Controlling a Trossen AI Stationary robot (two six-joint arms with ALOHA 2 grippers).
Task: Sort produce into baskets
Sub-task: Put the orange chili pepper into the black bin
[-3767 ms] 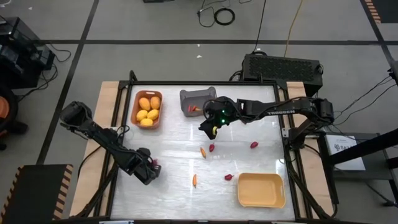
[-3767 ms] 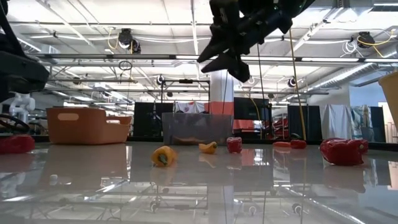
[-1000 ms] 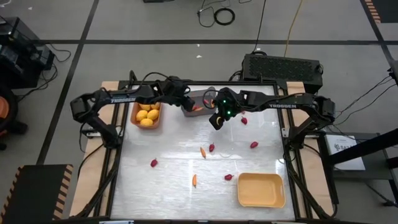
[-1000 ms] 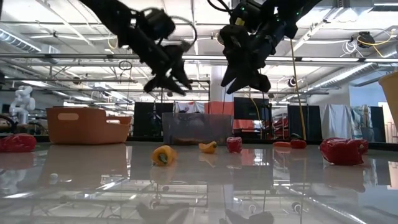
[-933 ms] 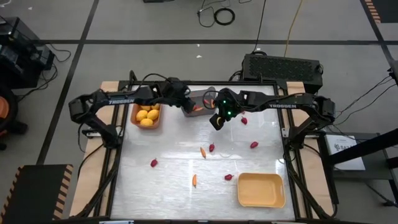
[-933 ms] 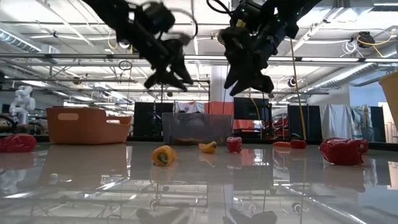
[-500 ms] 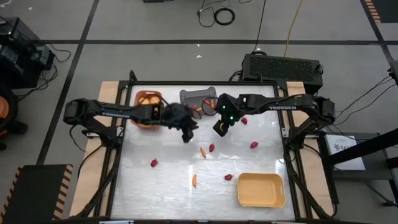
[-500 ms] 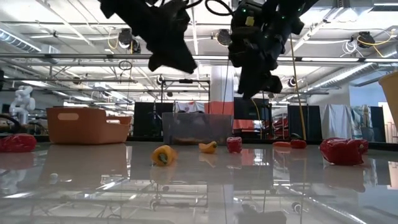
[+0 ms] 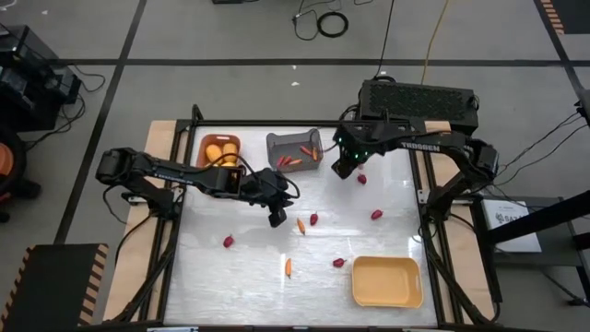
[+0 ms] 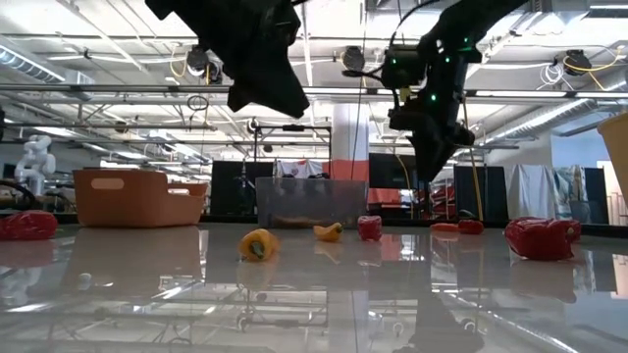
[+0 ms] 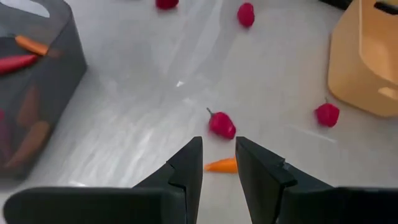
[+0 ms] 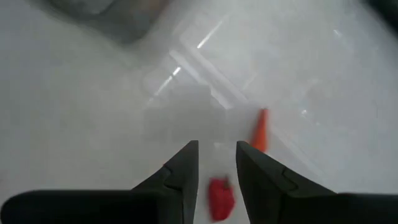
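The left gripper hangs at frame centre, its fingers parted and empty, a slim orange pepper piece just beyond their tips. The right gripper, also parted and empty, hovers upper right beside a dark-red berry. Behind, the dark grey plastic bin holds orange-red peppers; the orange-brown bin holds yellow fruits; the pale yellow bin sits lower right. Five berries and two peppers lie loose.
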